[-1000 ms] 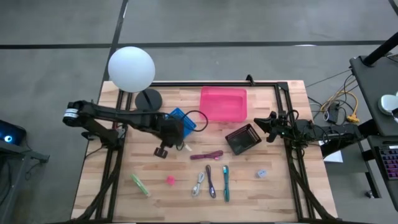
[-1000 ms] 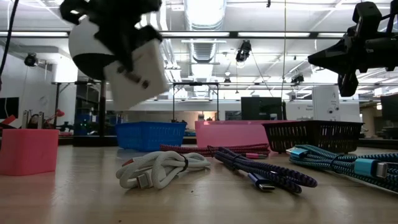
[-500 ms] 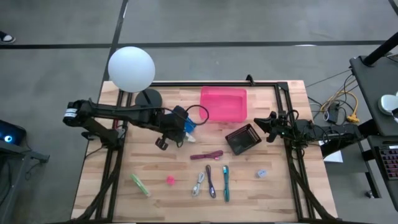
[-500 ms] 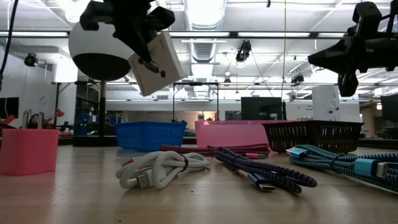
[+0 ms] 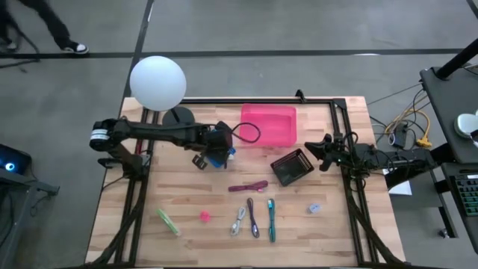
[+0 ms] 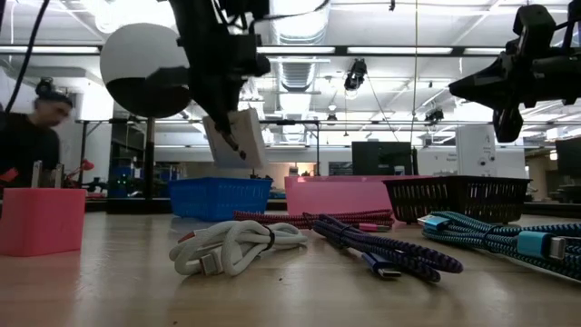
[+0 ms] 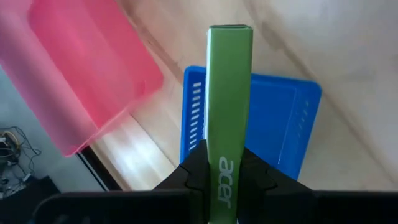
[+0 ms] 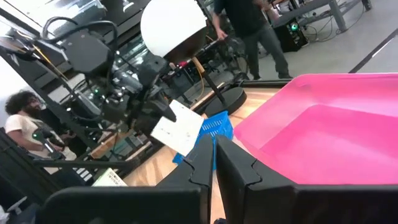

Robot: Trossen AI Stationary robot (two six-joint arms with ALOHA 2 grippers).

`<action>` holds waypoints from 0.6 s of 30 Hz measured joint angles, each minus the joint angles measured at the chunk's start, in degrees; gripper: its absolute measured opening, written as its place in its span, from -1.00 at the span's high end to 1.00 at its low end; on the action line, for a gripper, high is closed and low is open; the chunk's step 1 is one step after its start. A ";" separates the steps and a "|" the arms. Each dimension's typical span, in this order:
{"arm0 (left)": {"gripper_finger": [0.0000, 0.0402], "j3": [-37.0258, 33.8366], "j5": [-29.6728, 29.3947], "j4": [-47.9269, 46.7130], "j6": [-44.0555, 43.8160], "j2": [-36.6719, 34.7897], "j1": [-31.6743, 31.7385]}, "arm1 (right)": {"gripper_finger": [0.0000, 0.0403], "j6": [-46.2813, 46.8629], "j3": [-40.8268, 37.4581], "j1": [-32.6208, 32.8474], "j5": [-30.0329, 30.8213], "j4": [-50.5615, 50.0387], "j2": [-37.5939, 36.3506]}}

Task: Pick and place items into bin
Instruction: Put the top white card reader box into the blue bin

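Placement stage: left gripper [image 7: 227, 180] clamped on the green-edged flat item [image 7: 229, 93] above the blue bin [image 7: 292, 124], which I should centre and lower before releasing; right gripper [image 8: 214, 158] waits shut, far right.

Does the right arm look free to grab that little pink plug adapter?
Probably yes: the right pincer is shut and empty, the pink plug adapter lies in the open, though far across the table.

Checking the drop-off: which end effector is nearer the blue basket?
Left: the left end effector hangs right over the blue basket; the right end effector waits beyond the black basket.
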 joint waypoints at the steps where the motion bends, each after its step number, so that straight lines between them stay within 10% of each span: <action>1: 0.89 -0.01 -0.01 -0.07 0.47 0.37 0.30 | 0.96 0.00 0.00 0.00 -0.02 0.00 0.00; 18: 0.89 -0.03 -0.01 -0.27 2.45 -0.63 4.96 | 0.96 -0.17 0.02 0.00 -0.02 0.01 0.69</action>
